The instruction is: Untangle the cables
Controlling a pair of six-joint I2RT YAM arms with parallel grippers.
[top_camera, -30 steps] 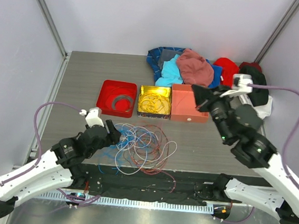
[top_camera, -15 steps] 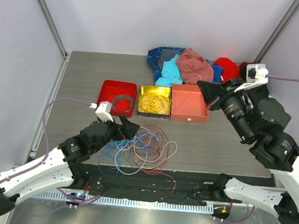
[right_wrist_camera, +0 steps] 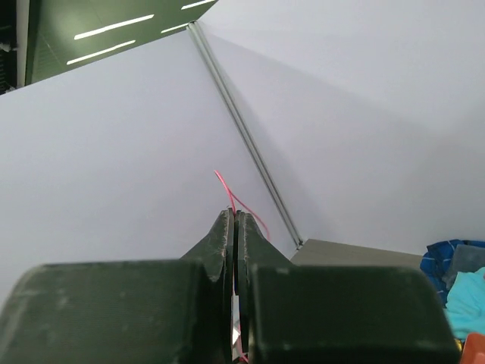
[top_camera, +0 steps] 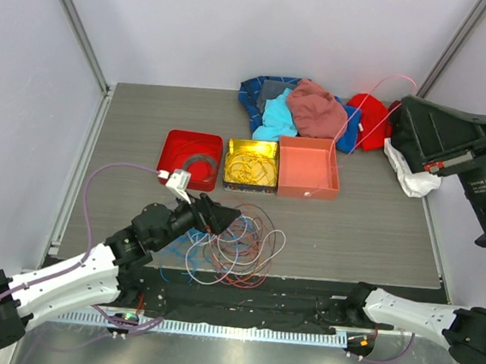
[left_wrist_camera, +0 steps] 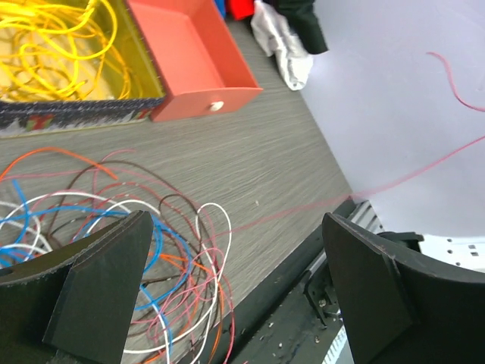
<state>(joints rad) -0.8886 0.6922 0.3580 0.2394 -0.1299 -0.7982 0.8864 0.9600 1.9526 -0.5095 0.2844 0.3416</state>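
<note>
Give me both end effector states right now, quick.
Left end effector: open, holding nothing, above the loose cables.
Right end effector: closed on a thin pink cable, up off the table.

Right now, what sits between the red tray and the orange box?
A gold tin holding coiled yellow wires sits there, in a row with the red tray and the orange box; the top view shows it.

There are three square open trays: one red plastic tray [top_camera: 173,153], one gold metal tin [top_camera: 248,187], one salmon box [top_camera: 307,164]. One tangle of thin multicoloured cables [top_camera: 233,241]. One heap of coloured clothes [top_camera: 315,107].
</note>
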